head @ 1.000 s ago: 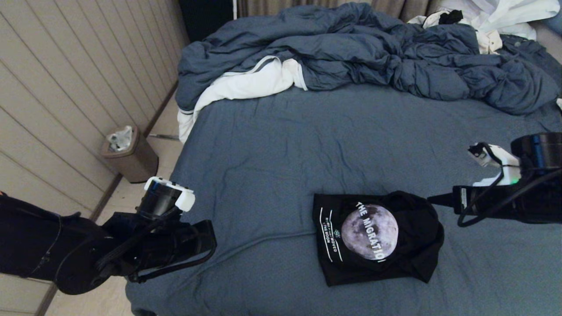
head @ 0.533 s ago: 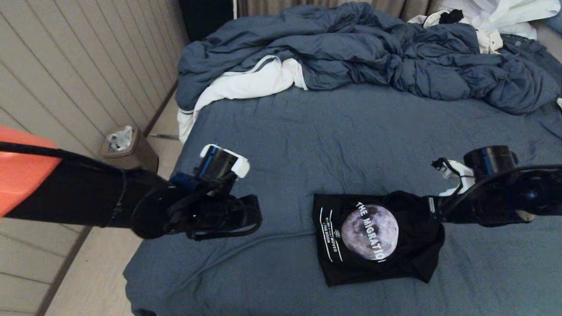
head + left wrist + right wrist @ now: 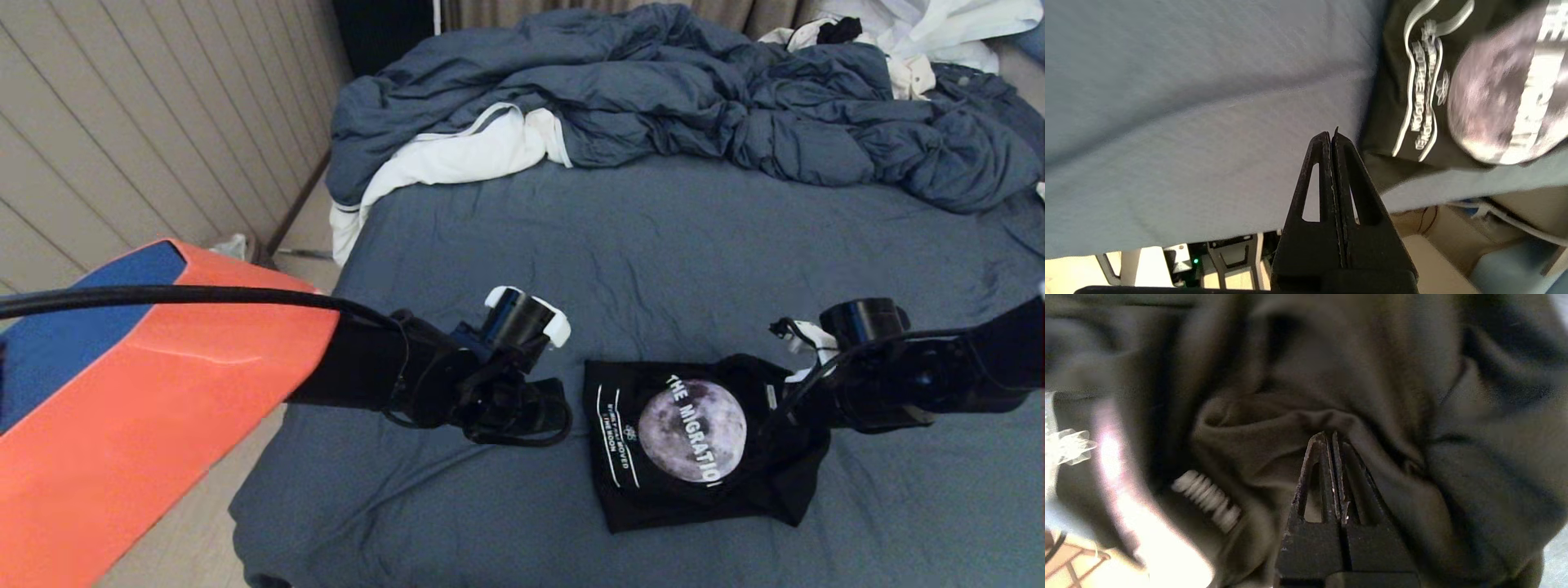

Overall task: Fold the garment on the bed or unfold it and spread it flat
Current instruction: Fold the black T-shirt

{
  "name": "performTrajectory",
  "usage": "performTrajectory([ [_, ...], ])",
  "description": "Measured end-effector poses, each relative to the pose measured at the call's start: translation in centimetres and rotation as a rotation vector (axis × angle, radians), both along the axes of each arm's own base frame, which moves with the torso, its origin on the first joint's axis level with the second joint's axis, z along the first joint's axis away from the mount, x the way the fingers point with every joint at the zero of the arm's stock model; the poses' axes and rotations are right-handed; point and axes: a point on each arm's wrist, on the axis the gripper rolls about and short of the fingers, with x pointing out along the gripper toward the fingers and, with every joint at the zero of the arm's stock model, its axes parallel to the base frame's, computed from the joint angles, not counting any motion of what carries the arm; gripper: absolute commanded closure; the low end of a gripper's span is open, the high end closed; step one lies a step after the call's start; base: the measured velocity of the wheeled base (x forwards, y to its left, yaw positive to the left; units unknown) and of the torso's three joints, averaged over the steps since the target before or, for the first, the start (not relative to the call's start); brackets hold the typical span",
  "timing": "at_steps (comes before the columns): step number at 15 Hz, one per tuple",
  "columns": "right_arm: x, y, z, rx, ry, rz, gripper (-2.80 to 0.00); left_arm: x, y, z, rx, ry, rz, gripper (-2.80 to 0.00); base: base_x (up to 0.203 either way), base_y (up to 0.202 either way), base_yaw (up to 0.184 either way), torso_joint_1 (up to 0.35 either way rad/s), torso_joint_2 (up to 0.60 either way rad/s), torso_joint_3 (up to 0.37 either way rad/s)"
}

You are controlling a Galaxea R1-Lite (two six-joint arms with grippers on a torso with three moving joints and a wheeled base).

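Slate-blue bed filling most of the room, wood-panelled wall along its left side. Near the front edge, right of centre: the garment, a black T-shirt bunched into a rough rectangle, moon graphic and white lettering face up. Left gripper just off the shirt's left edge, low over bare sheet, fingers pressed together on nothing. Right gripper at the shirt's right side, fingers pressed together, tips buried against a raised fold of black cloth; could not tell whether any fabric was pinched between them. Orange and blue shell of the left arm across the near left corner. Farther back, open sheet, lightly creased. At the far edge, a rumpled blue-grey duvet, with a white cloth spilling from under it toward the far left corner. More pale fabric heaped at the far right corner.
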Motion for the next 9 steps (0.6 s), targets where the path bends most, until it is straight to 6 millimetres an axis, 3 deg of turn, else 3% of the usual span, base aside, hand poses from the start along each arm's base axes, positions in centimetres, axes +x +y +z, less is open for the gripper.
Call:
performTrajectory([
  [5, 0.5, -1.3, -1.2, 0.002, 0.024, -0.032, 0.00, -3.0, -3.6, 0.3, -0.012, -0.008, -0.109, 0.00, 0.000, 0.000, 0.000, 0.000, 0.00, 0.000],
  [9, 1.0, -2.9, -1.6, -0.001, 0.023, -0.070, 0.00, -3.5, -5.7, 1.1, -0.027, -0.017, -0.144, 0.00, 0.000, 0.000, 0.000, 0.000, 0.00, 0.000],
])
